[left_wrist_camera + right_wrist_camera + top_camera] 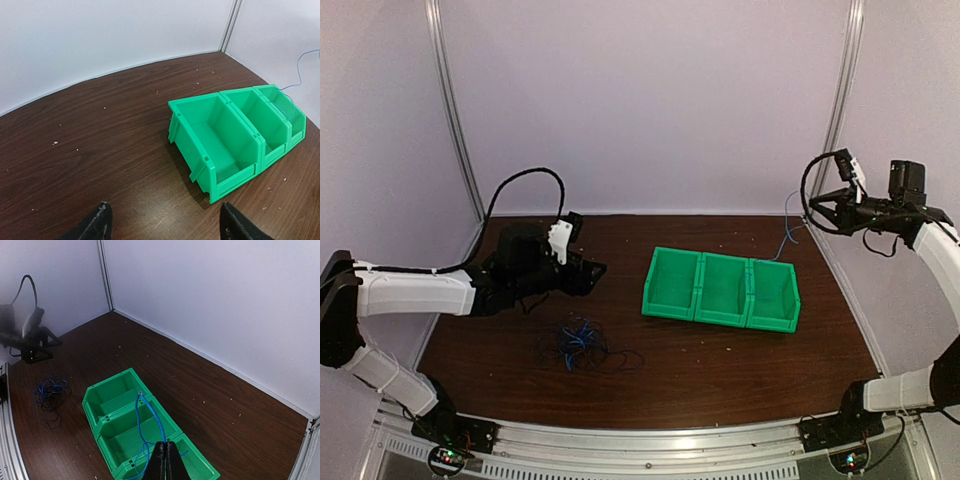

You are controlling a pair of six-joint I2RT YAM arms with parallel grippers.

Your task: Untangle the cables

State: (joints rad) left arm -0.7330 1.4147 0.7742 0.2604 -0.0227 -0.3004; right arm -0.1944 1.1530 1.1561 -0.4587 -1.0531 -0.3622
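A small tangle of thin black and blue cables (578, 345) lies on the brown table, front left of the green bins; it also shows in the right wrist view (48, 392). My left gripper (592, 270) hovers behind the tangle, open and empty; in its wrist view (165, 226) the tangle is out of sight. My right gripper (817, 208) is raised at the far right, shut on a single blue cable (786, 228) that hangs down into the rightmost bin. In the right wrist view the jaws (166, 445) pinch this blue cable (152, 416), which loops below.
Three joined green bins (722, 288) stand right of centre, also seen in the left wrist view (225, 140) and the right wrist view (120, 397). White walls and metal posts enclose the table on the back and sides.
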